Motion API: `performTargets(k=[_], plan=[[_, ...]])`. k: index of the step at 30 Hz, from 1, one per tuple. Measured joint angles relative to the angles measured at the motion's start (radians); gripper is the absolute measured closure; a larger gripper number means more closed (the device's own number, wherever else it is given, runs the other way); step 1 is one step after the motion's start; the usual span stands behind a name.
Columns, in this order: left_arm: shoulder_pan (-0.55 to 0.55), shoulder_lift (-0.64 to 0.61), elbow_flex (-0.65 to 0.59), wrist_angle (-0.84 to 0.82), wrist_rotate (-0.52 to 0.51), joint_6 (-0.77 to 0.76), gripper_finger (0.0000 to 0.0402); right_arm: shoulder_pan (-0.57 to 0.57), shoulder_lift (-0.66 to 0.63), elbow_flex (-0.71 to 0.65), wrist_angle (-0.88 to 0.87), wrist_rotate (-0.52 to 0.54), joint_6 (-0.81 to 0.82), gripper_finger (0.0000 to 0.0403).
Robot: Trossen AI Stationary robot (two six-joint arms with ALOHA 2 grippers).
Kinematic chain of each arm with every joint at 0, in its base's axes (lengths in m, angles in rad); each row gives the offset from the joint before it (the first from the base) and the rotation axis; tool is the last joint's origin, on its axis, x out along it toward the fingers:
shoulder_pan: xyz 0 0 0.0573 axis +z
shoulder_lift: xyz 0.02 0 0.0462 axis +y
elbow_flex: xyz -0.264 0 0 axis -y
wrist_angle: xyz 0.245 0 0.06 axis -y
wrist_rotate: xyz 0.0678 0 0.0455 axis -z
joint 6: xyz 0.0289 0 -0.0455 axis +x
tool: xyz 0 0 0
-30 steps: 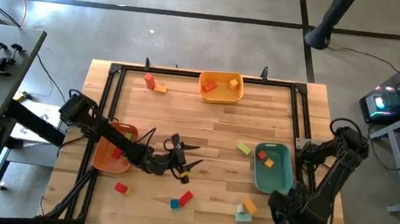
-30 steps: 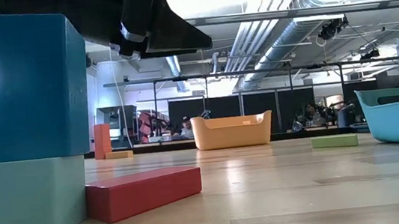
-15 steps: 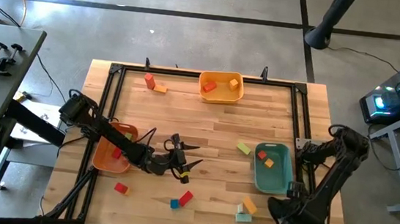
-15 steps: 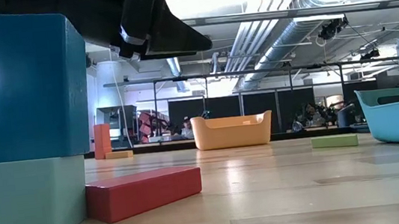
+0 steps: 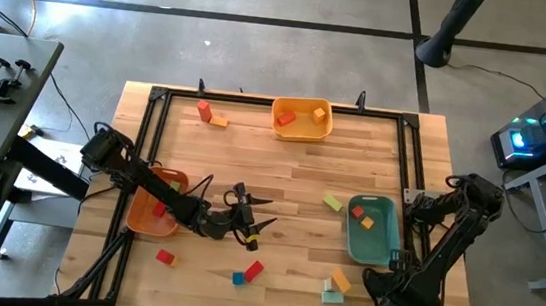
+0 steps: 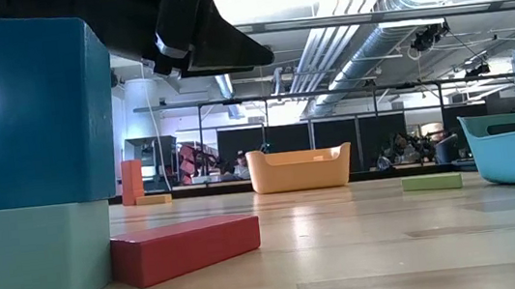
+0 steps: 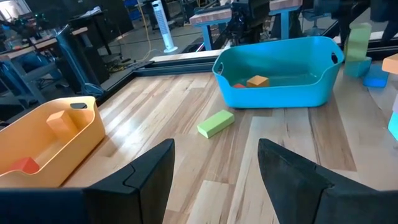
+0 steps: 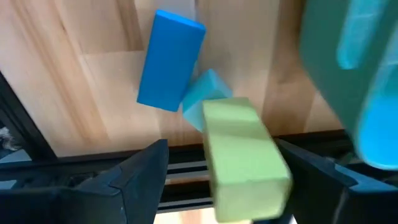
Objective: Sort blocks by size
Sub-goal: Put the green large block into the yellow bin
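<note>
Wooden worktop [image 5: 292, 165]: pale planks inside a black frame. I place everything from the teal tray [image 5: 370, 245], which sits toward the right side.
Orange tray [image 5: 141, 223]: far left of the teal tray, near the left rail; I see a red block [image 5: 159, 209] lying in it.
Red cube [image 5: 164, 257]: left of the teal tray and nearer the front edge, an orange piece right against it.
Red and orange pair [image 5: 210, 116]: well left of the teal tray, up by the back rail, the two pieces just beside each other.
Left tool [image 7: 216, 149]: hangs over the middle of the worktop, left of the teal tray. Its fingers are spread and I see nothing between them.
Blue cube [image 5: 238, 278] and red bar [image 5: 254, 271]: left of the teal tray, near the front edge, close together.
Yellow tray [image 5: 300, 131]: behind and left of the teal tray, at the back rail, with orange and red pieces inside.
Green bar [image 5: 333, 202]: flat on the wood, just beside the teal tray's back left corner.
Front cluster [image 5: 334, 288]: just left of the teal tray's front end, an orange piece with a pale teal one touching it.
Teal tray contents: an orange block [image 5: 367, 222] and a small red one [image 5: 357, 212] near its back end.
Right tool [image 8: 222, 155]: in front of the teal tray, at the front edge. Its fingers stand wide apart; a green block [image 8: 245, 158] shows between them, and I cannot tell whether either finger touches it. Past it I see a blue bar [image 8: 171, 59] and a teal cube [image 8: 205, 93].
</note>
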Motion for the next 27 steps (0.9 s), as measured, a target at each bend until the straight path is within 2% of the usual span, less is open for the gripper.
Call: performTargets(k=[7,16,19,23,27], plan=[[0.000,0.000,0.000,-0.002,0.026,-0.005,0.0186,0.000,0.000,-0.025,0.061,-0.011,0.003,0.0175],[0.000,0.000,0.000,-0.001,0.026,-0.005,0.0186,-0.001,-0.003,-0.021,0.058,-0.026,0.023,0.0273],[0.000,0.000,0.000,0.000,0.026,-0.005,0.0186,-0.003,-0.028,-0.021,0.056,-0.018,0.063,0.0273],[0.000,0.000,0.000,0.001,0.026,-0.004,0.0186,-0.003,-0.114,-0.021,0.044,0.090,0.153,0.0273],[0.000,0.000,0.000,0.009,0.026,-0.002,0.0186,-0.017,-0.216,-0.021,0.021,0.373,0.233,0.0273]])
